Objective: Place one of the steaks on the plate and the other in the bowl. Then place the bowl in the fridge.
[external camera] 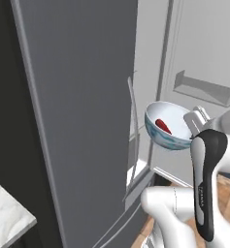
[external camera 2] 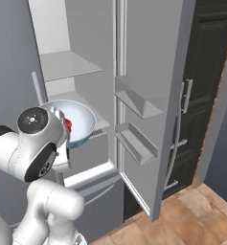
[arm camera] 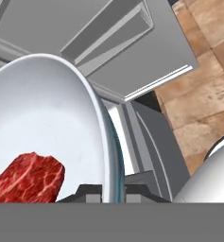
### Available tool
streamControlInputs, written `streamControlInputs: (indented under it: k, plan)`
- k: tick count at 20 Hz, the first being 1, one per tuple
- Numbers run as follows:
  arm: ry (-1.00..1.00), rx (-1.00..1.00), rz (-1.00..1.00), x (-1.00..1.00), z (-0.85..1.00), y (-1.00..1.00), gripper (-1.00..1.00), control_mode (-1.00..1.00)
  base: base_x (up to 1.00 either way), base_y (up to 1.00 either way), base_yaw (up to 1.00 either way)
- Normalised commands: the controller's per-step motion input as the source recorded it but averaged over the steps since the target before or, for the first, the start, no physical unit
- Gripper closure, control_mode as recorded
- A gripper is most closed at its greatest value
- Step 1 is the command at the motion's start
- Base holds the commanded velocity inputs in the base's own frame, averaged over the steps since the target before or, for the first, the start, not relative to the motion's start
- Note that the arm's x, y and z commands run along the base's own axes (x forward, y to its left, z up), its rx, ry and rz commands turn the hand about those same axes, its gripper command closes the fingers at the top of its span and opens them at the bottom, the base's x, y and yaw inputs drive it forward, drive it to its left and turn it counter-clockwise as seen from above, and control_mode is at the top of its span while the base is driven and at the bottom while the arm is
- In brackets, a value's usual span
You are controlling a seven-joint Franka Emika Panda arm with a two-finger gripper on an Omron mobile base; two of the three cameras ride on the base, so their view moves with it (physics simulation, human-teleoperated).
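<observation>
Pinching bowl (arm camera: 61,118) rim, gripper (arm camera: 106,191)

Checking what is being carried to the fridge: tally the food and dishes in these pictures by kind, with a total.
Red steak: 1
Pale blue-grey bowl: 1, with the steak inside it and the hand clamped on its rim
Total: 2

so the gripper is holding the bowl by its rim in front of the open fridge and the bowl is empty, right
Not quite. The bowl is not empty: a red steak lies inside it, as the hand view shows plainly. The rest stands: the gripper holds the bowl by its rim, jaws either side of the wall, in front of the open fridge.
</observation>
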Motion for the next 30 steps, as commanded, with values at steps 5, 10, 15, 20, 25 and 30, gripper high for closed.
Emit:
streamControlInputs:
  k: [5, 10, 15, 20, 25, 30]
  plan:
    - [0.0, 0.0, 0.0, 0.0, 0.0, 0.0, 1.0, 1.0, 0.63, -0.32, 0.24]
    - [0.0, 0.0, 0.0, 0.0, 0.0, 0.0, 1.0, 1.0, 0.08, -0.53, 0.29]
    - [0.0, 0.0, 0.0, 0.0, 0.0, 0.0, 1.0, 1.0, -0.48, -0.95, 0.06]
    - [0.0, 0.0, 0.0, 0.0, 0.0, 0.0, 1.0, 1.0, 0.42, 0.16, 0.0]
    - [0.0, 0.0, 0.0, 0.0, 0.0, 0.0, 1.0, 1.0, 0.97, 0.11, 0.0]
    - [0.0, 0.0, 0.0, 0.0, 0.0, 0.0, 1.0, 1.0, 0.88, -0.01, 0.04]
